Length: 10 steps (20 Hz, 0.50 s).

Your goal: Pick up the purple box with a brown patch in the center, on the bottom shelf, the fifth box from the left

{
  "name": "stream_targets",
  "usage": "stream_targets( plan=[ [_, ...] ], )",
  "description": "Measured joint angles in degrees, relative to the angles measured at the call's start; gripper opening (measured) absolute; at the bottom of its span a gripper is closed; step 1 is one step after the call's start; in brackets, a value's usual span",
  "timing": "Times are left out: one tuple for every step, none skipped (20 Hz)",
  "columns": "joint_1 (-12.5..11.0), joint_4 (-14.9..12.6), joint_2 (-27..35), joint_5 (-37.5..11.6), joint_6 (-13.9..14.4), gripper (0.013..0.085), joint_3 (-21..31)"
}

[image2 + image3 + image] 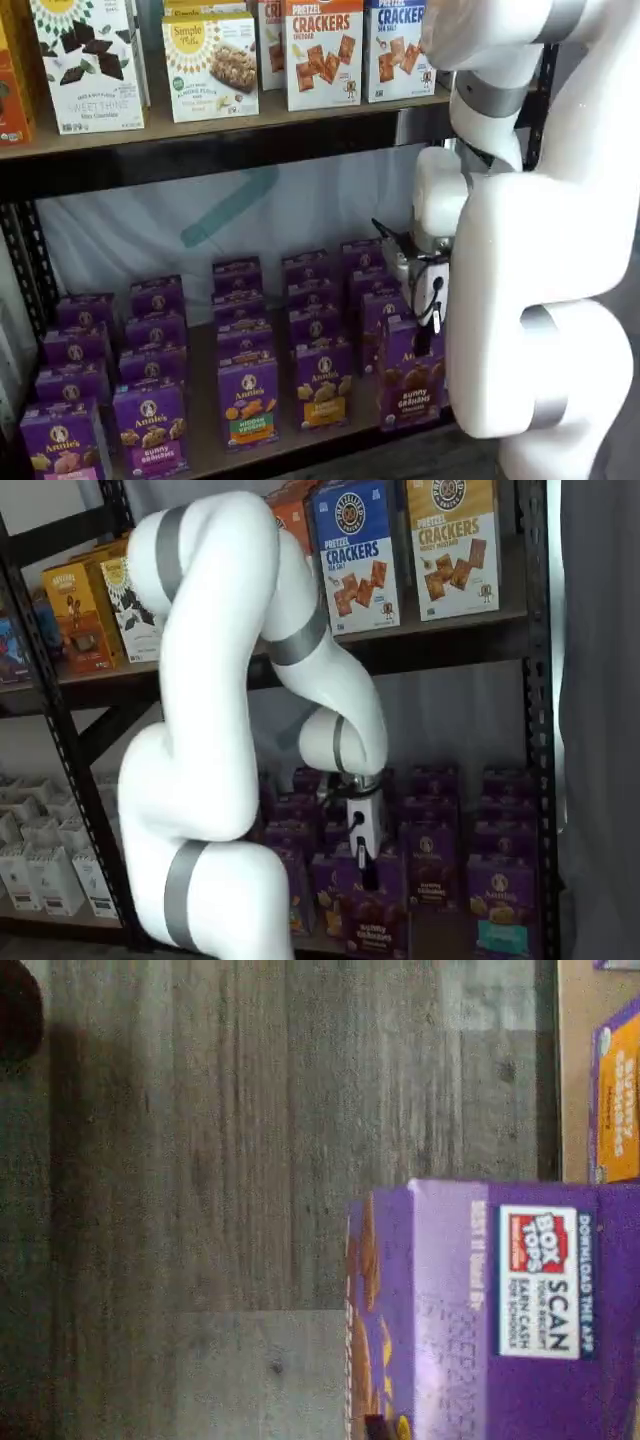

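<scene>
1. Shelf views: small purple cardboard box with brown patch (412, 385) is clamped between the closed black fingers of the white-bodied gripper (432, 318)
2. Box is held at the front edge of the low brown board shelf (205, 450), beside rows of purple cartons (248, 398)
3. Wrist view: box top (520, 1310) is seen over grey wood-plank floor (250, 1160)

free: grey floor (200, 1210) in front of rack | blocked: purple cartons (248, 400) packed on bottom shelf (205, 440), upper shelf (200, 130) overhead

grey wood floor (200, 1210), blk metal rack (535, 730)
</scene>
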Motion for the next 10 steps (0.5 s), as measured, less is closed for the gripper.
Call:
stream_targets(
  plan=[
    [0.32,-0.08,-1.13,0.73,0.43,0.0290,0.61],
    [0.69,-0.16,-2.32,1.43,0.88,0.0290,1.26],
    [1.00,-0.20,-3.35,2.03,1.26,0.0290,1.81],
    [1.49,-0.28,-4.85,3.01,1.85,0.0290,2.56],
    [1.90,-0.29,-6.10,3.95,2.27,0.0290,3.12],
    [2.23,-0.26,-7.11,4.78,2.61,0.0290,3.53],
    [2.57,-0.24,-8.19,5.66,2.96,0.0290,3.95],
    [2.88,-0.16,-9.26,6.54,3.25,0.0290,4.33],
    [3.17,-0.02,-10.33,7.31,3.45,0.0290,4.75],
    [3.48,0.29,-11.70,8.36,3.54,0.0290,5.22]
  ],
)
